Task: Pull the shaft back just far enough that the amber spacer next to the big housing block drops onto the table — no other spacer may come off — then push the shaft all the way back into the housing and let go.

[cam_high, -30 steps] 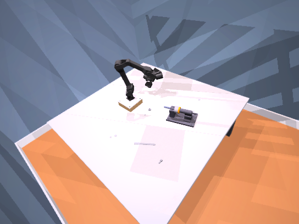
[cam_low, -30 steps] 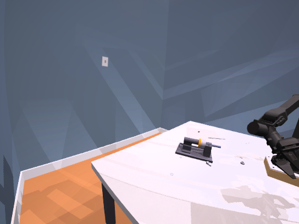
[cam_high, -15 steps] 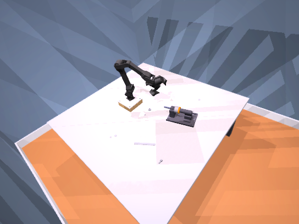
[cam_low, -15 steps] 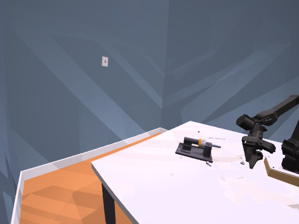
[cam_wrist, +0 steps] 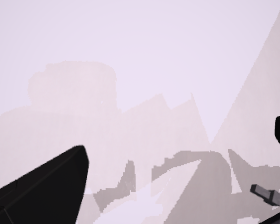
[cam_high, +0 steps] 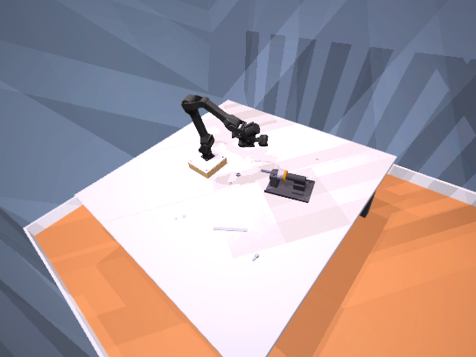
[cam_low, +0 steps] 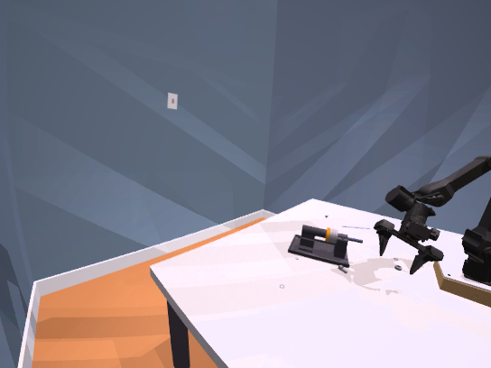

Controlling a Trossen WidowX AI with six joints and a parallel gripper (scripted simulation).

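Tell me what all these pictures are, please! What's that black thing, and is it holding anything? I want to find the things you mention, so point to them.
The black thing is a robot arm, bolted to a small block [cam_high: 197,168] [cam_low: 465,295]. Its claw [cam_low: 397,264] is wide open and holds nothing.

One picture looks down from high up, and another looks across the table [cam_high: 153,194] [cam_low: 253,290] from the side. The third comes from a camera on the arm's wrist, so a big dark finger [cam_wrist: 55,190] pokes in.

On the table sits a dark stand [cam_high: 285,192] [cam_low: 311,251] carrying a thin shaft [cam_high: 265,171] [cam_low: 356,240] with an amber ring [cam_high: 285,175] [cam_low: 328,234] on it. A few little bits lie around.
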